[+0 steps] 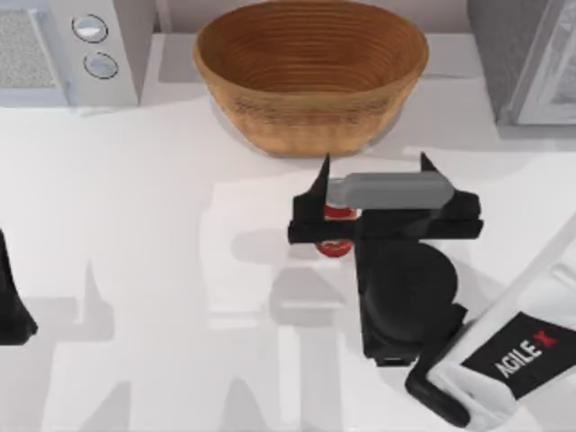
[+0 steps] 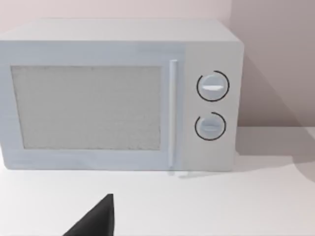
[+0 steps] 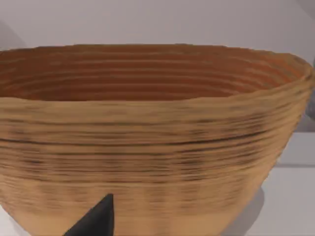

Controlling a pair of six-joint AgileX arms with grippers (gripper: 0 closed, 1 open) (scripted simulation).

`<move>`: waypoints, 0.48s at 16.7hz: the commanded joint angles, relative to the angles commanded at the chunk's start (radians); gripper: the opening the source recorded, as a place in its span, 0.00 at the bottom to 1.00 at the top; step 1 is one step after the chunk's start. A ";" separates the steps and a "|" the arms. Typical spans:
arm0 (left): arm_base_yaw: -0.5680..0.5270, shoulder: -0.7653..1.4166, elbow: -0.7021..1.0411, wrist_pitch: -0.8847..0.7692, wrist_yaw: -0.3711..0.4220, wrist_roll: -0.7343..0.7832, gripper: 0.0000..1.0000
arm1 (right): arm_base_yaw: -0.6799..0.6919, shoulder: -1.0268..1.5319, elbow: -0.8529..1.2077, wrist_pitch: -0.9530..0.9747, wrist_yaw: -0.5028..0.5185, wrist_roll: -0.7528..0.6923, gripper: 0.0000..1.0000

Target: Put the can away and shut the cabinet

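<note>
The can [image 1: 337, 230] stands on the table [image 1: 153, 198], a little right of centre and just near of the woven basket [image 1: 310, 72]. Only slivers of its red body show in the top view, because the right arm's wrist sits directly above it. It is not inside any enclosure, so by this evidence the putting-away has not been done, and the closing step is also outstanding.

A grey-fronted unit at the far right corner [image 1: 531, 63] may be the cabinet; whether its door stands open or closed cannot be told. A white microwave [image 2: 118, 93] occupies the far left corner, its door flush with its face.

The right gripper [image 1: 374, 171] is lowered over the can, wrist pointing toward the far side of the table. Its two dark fingertips [image 1: 320, 184] stand well apart, one at each end of the grey crossbar, so the jaws are spread wide. The can lies under the wrist body, nearer than the fingertips, toward the left-hand finger. Whether anything touches it cannot be told; judged from the spread jaws, it is not gripped. The right wrist view looks straight at the basket wall, with one finger at the frame's edge.

The left gripper [image 1: 13, 306] is parked at the table's left edge, facing the microwave; whether its jaws are parted or closed cannot be told.

Judgement: the task is at its opening stage, with grasp, transfer and closure all remaining.
</note>
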 joint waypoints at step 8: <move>0.000 0.000 0.000 0.000 0.000 0.000 1.00 | 0.137 0.377 0.110 0.237 0.160 0.011 1.00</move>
